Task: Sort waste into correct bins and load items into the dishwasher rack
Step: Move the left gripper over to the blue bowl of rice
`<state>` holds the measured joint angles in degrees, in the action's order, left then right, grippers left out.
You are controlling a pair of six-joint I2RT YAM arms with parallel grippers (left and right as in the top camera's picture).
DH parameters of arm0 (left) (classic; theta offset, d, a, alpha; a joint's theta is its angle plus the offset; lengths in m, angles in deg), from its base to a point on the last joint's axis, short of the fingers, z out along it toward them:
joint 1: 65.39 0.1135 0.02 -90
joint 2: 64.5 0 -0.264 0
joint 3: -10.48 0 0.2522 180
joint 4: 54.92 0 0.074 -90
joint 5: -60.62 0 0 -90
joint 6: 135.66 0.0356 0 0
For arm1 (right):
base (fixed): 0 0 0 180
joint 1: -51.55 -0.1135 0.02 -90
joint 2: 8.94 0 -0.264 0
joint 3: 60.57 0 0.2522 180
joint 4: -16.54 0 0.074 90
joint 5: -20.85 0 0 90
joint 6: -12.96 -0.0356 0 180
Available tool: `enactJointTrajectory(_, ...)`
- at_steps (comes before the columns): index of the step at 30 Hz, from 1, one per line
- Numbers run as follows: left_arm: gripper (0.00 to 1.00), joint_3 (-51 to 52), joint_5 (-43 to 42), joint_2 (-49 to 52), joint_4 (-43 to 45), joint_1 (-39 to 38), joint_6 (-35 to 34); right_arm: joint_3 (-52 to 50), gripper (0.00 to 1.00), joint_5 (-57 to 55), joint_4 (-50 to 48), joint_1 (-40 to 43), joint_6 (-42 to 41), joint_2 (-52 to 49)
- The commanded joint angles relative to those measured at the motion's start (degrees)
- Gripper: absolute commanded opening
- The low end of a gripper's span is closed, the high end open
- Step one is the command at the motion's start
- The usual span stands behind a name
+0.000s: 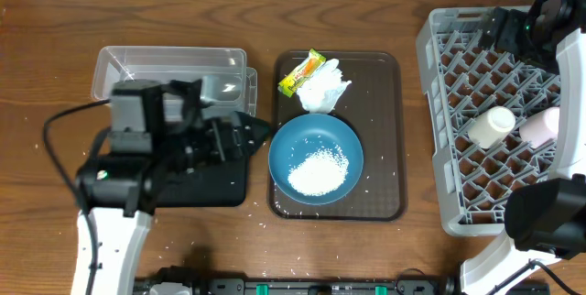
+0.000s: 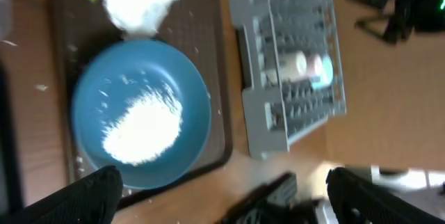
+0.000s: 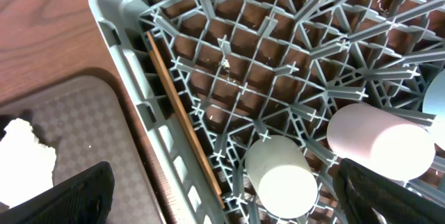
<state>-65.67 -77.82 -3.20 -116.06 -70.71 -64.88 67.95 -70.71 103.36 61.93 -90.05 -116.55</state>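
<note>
The overhead camera is looking straight down at the whole desk (image 1: 46, 48), while both wrist cameras are sharing the dishwasher rack (image 3: 125, 57), the left from afar, the right close above it.

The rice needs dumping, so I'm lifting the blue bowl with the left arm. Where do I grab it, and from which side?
Probably the rim of the blue bowl at its left edge, from above, one finger inside the wall, one outside. It sits upright and looks too wide to span; the rice lies clear of that edge, and the open left gripper is nearest there.
</note>
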Motion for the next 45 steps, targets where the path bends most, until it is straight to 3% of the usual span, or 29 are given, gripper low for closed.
enactJointTrajectory(1,0.97,-1.2,5.6,0.8,-0.2,-7.8,1.0,0.1,0.99,-0.6,0.0,0.1,-0.7,-0.3)
enactJointTrajectory(7,0.97,-1.2,34.5,4.4,-0.7,-29.4,-6.9,0.1,0.99,-0.6,0.0,0.1,-0.7,-0.3)
enactJointTrajectory(10,0.97,-1.2,44.1,7.8,-0.2,-36.3,-9.0,0.1,0.99,-0.6,0.0,0.1,-0.7,-0.3)
enactJointTrajectory(12,0.97,-1.2,46.3,9.8,1.4,-38.4,-9.1,0.1,0.99,-0.6,0.0,0.1,-0.7,-0.3)
enactJointTrajectory(21,0.97,-1.7,38.6,16.6,9.5,-39.6,-6.1,0.1,0.99,-0.6,0.0,0.1,-0.7,-0.3)
enactJointTrajectory(32,0.97,-17.8,39.7,32.5,-7.0,-40.0,-0.7,0.1,0.99,-0.6,0.0,0.1,-0.7,-0.3)
enactJointTrajectory(45,0.96,-17.9,42.1,40.9,2.8,-43.5,-0.8,0.1,0.99,-0.6,0.0,0.1,-0.7,-0.3)
